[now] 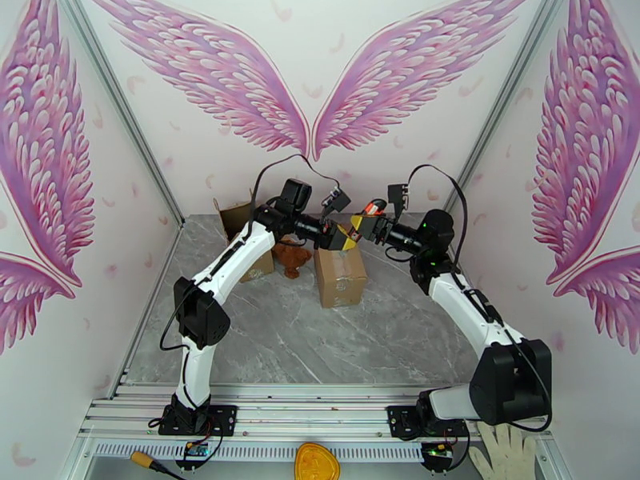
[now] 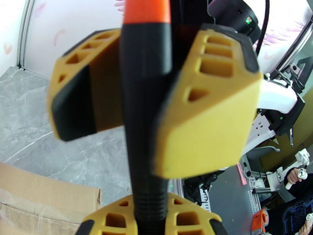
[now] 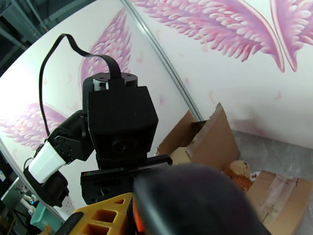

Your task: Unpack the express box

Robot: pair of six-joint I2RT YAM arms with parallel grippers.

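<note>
**Cutter changing hands above the sealed carton**

At the near edge, past the arm bases, lie a white glove (image 1: 504,451) and a yellow plastic piece (image 1: 317,462), both outside the work area. Beyond them the grey marble tabletop (image 1: 320,346) runs bare up to the express box (image 1: 340,275). It is a closed brown carton sitting toward the back of the table, directly beneath the two wrists.

Above it, the left gripper (image 2: 150,220) is pressed together on the lower end of the orange-and-black cutter (image 2: 146,114). The right gripper (image 2: 144,126) has both yellow fingers against the handle further up, pinching it (how firmly is hard to judge through the blur).

This looks like a handover ahead of slitting the carton open, and nothing on the carton has been cut yet. The next move calls for the left jaws to let go only once the right hold is sure. The right arm must then turn the cutter's working end down toward the carton's top.

For moving room, the right side and front of the carton are free. On its left, an opened carton (image 1: 238,218) and a brown plush toy (image 1: 292,258) sit close by. The back wall stands not far behind them, so any withdrawal is best made toward the near side.
</note>
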